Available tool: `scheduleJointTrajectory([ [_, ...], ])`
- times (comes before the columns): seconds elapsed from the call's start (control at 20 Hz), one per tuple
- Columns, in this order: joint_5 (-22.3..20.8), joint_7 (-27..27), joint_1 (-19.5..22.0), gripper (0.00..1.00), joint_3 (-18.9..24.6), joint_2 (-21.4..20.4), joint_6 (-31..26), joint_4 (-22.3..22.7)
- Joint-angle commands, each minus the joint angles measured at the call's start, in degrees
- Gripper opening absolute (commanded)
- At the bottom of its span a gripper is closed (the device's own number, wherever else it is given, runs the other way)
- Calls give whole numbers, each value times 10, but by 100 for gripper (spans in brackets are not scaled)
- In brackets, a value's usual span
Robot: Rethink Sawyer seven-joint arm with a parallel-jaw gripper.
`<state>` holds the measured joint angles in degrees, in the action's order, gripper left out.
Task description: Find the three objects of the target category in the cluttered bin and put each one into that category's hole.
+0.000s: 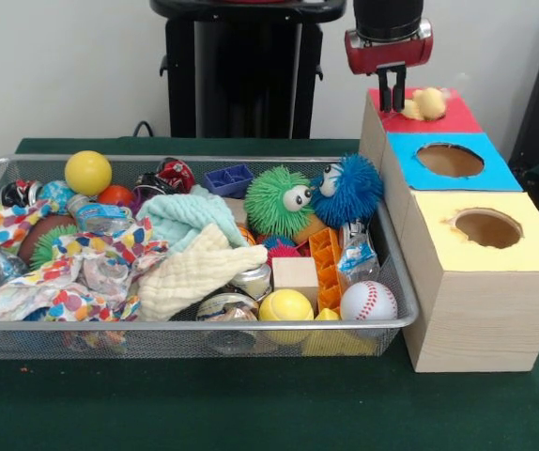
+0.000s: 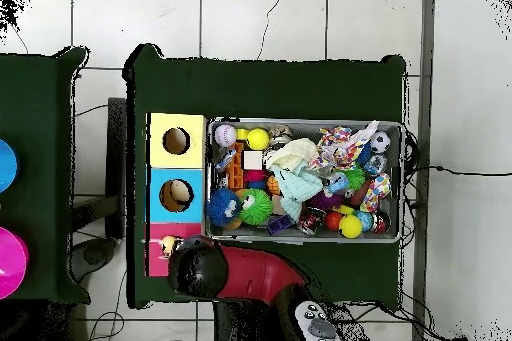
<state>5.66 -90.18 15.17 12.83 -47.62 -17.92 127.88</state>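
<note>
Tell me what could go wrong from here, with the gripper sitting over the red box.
The yellowish object sits at the red box's hole, partly out; it may catch on the rim rather than drop, or get nudged aside if the gripper lifts carelessly. Returning to the wire bin, the arm could snag the cream cloth or patterned cloth covering other objects.

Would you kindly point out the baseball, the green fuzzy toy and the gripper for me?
baseball (image 1: 369, 301), front view, centre of its white face.
green fuzzy toy (image 1: 274, 200), front view, middle of its spiky body.
gripper (image 1: 393, 95), front view, between its fingertips, above the red box.
</note>
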Motion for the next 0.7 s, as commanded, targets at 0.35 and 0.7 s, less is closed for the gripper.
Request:
scheduleJointTrajectory([
  [0.35, 7, -79, 26, 100, -29, 13, -44, -24],
  [0.7, 7, -74, 39, 100, -14, 15, -38, -18],
])
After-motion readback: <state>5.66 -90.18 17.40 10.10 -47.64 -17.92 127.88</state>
